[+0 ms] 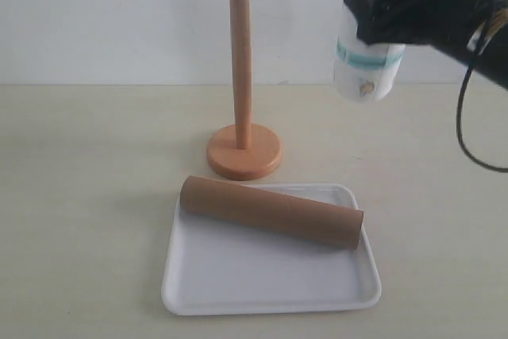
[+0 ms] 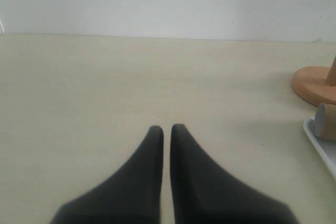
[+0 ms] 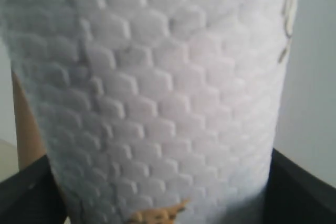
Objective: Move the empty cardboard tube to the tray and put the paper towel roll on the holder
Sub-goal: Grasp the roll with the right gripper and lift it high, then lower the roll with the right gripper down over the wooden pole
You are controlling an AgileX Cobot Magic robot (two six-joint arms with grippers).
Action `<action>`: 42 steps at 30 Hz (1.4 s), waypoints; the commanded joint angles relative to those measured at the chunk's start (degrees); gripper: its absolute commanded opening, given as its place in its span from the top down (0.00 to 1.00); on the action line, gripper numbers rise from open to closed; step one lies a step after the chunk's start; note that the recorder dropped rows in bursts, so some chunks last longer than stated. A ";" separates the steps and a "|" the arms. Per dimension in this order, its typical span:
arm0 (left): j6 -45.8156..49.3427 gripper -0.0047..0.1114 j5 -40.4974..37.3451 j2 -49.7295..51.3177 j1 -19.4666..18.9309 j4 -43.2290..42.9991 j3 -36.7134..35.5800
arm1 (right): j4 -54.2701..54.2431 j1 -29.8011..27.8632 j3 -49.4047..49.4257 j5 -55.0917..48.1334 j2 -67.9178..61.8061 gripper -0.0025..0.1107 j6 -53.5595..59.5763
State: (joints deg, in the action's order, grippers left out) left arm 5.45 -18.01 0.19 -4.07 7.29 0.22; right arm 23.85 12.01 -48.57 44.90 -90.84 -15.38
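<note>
Right fingers [image 1: 377, 17] clamp the roll [image 1: 367, 69] aloft. Left fingers [image 2: 147, 177] are together. The tube [image 1: 270, 212] lies on the tray [image 1: 262, 287].

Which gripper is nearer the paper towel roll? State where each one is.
Right. The right gripper is clamped around the paper towel roll, held in the air. The left gripper is shut, low over the table, away from it.

Bright, even, diffuse light, faint soft shadows, paper towel roll [image 3: 157, 103] blurred up close.
</note>
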 commanded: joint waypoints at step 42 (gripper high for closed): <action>0.16 0.92 0.14 -0.19 0.37 0.44 -0.22 | -0.34 15.99 -32.20 -11.98 -6.90 0.97 -8.17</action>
State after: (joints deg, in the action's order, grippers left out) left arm 5.45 -18.01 0.19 -4.07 7.29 0.22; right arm 24.18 27.92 -79.86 32.32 -97.69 -24.07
